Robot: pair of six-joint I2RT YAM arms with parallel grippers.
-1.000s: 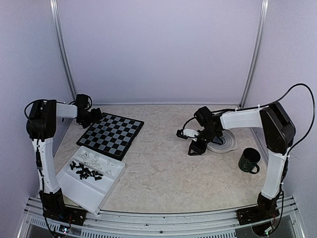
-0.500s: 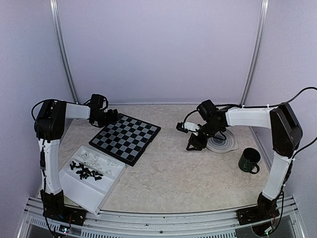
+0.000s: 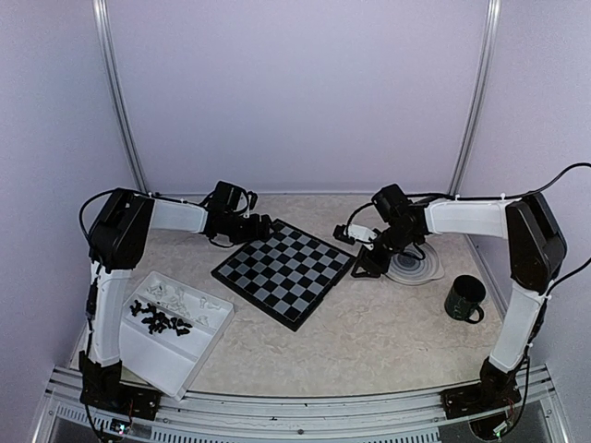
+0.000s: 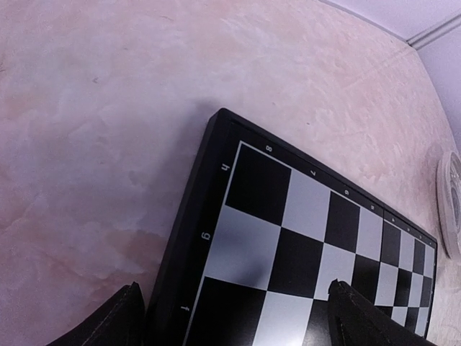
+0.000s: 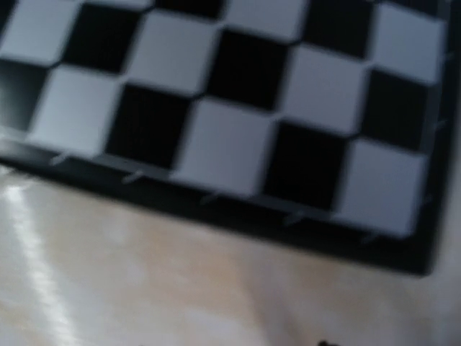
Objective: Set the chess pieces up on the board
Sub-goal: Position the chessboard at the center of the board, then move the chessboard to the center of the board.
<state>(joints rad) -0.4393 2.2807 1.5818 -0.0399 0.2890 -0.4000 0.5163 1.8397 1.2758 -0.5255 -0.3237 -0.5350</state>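
The board (image 3: 286, 272) has been shifted right to mid-frame, with the left hand (image 3: 260, 227) spread at its corner. The right hand (image 3: 363, 268) is half spread. Chess pieces (image 3: 159, 320) are held in the white tray (image 3: 174, 362), lower left.

White links, black joints, black cables — left gripper (image 3: 263, 226), right gripper (image 3: 364, 269) black

Pale lilac walls (image 3: 295, 92) enclose my beige marbled worktop (image 3: 369, 332); metal uprights (image 3: 117, 101) in both back corners; light even.

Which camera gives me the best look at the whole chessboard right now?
The top view: the board shows whole, all four corners in frame. The left wrist shows only two corners of it; the right wrist shows a blurred edge.
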